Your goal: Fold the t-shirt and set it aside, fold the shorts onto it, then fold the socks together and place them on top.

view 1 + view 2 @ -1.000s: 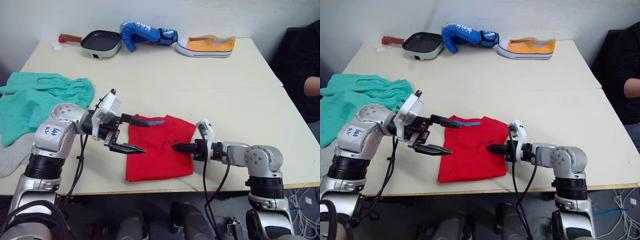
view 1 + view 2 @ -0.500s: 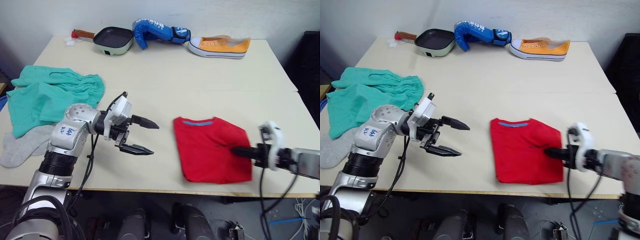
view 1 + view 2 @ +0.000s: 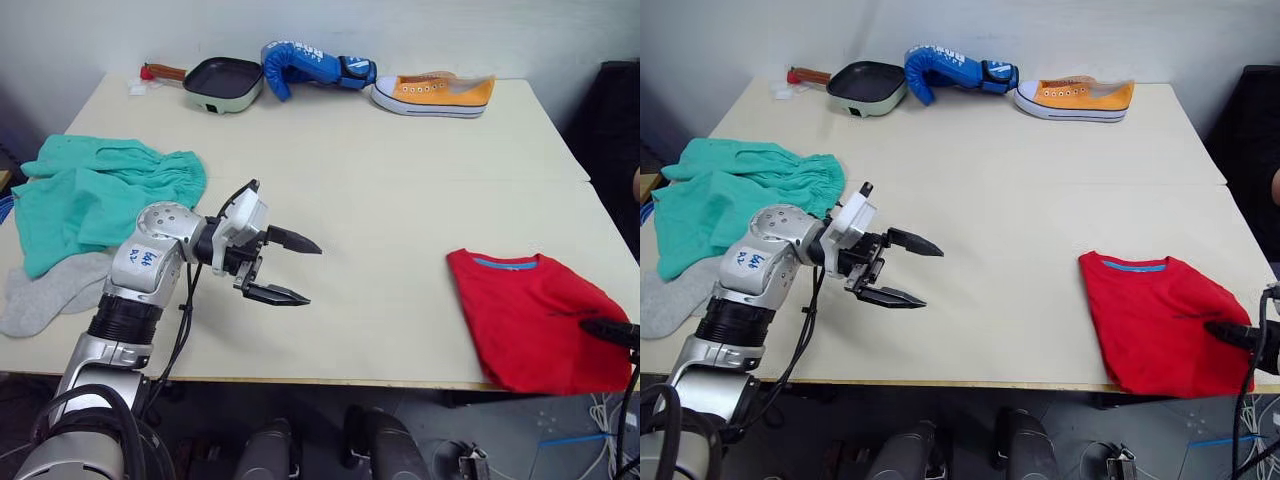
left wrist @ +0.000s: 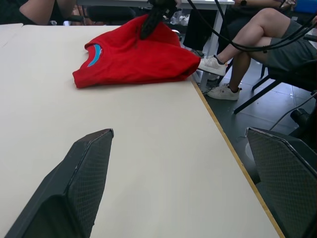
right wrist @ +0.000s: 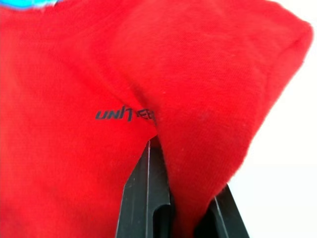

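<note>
While pinched in the right tool (image 3: 1230,333), whose fingers (image 5: 148,208) press together on a raised fold beside the dark chest print, lies folded at the desk's (image 3: 400,200) near right corner: the t-shirt (image 3: 535,318), blue neck band turned toward the far side, one edge right at the desk's front rim. Hovering above bare desk near the front left, well apart from the t-shirt: the left tool (image 3: 284,267), fingers (image 4: 79,183) spread wide and pointing toward the right. Heaped on the left side of the desk, behind that arm: the shorts (image 3: 95,195), gathered waistband toward the middle. Tucked just beside and partly under the shorts at the near left edge: the socks (image 3: 45,295). Ranged along the far edge: a pan (image 3: 222,82), a blue boxing glove (image 3: 305,65) and an orange sneaker (image 3: 435,92). Past the desk's edge in the left wrist view: a seated person's legs (image 4: 257,39).
</note>
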Motion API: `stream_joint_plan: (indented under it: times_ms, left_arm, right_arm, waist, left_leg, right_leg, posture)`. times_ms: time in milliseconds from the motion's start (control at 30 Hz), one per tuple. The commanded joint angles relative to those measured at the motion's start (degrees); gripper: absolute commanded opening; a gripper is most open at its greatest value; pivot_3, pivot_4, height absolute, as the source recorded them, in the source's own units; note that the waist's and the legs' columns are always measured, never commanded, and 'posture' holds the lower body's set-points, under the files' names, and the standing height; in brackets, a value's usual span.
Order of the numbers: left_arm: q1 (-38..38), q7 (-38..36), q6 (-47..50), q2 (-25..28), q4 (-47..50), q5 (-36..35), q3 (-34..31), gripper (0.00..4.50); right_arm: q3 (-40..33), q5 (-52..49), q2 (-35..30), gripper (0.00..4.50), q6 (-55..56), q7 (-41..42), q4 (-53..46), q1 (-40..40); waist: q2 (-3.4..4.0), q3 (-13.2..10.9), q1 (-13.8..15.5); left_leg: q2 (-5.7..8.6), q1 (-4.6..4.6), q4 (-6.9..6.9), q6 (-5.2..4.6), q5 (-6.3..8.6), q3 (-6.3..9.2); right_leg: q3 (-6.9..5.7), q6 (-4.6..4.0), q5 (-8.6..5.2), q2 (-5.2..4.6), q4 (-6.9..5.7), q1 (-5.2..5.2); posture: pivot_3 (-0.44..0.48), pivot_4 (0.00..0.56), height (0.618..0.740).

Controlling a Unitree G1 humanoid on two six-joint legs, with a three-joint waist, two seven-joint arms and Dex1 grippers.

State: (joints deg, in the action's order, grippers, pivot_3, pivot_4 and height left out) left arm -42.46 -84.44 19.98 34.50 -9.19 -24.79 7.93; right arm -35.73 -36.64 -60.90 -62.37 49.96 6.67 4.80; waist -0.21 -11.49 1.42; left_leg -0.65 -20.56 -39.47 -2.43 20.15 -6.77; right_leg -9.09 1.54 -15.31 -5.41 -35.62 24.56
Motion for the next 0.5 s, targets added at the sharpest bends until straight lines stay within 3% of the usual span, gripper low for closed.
stream_joint_plan:
  times_ms: [33,167,400,500]
  left_arm:
    - [-1.13,-0.30,-0.25,-0.11,1.14,-0.22,-0.27,4.50]
    - [-0.38,-0.08,0.57,0.68,1.99,-0.63,-0.95,4.50]
    - [3.01,3.34,3.64,3.17,5.30,-1.91,-4.07,4.50]
    - [4.97,5.01,5.42,4.98,7.54,-2.45,-6.09,4.50]
  right_arm:
    - [-4.05,-1.67,0.80,0.75,0.51,1.66,-5.83,2.53]
    - [-9.09,0.69,0.75,2.05,3.10,2.44,-13.82,9.17]
    - [-26.32,6.14,-0.36,4.41,6.92,5.35,-25.96,18.89]
    - [-31.04,0.99,-2.61,4.46,1.68,6.88,-29.98,15.22]
  waist:
    - [0.00,0.00,0.03]
    - [0.01,0.00,0.12]
    - [0.00,-0.01,0.12]
    - [-0.03,-0.03,-0.26]
  left_leg:
    - [0.00,0.00,0.00,-0.01,0.00,0.00]
    - [0.00,0.00,0.03,0.00,0.00,0.02]
    - [0.01,0.01,0.13,0.01,0.01,0.03]
    - [0.01,0.05,0.16,0.02,0.02,0.04]
  right_leg:
    - [0.00,0.00,0.00,-0.01,0.00,0.00]
    - [0.00,0.00,0.00,-0.01,0.02,0.01]
    - [0.02,0.01,-0.01,-0.01,0.09,-0.01]
    - [0.06,0.01,-0.01,-0.01,0.09,-0.02]
  posture:
    - [0.000,0.150,0.740]
    - [0.000,0.150,0.740]
    - [0.000,0.150,0.740]
    - [0.000,0.150,0.740]
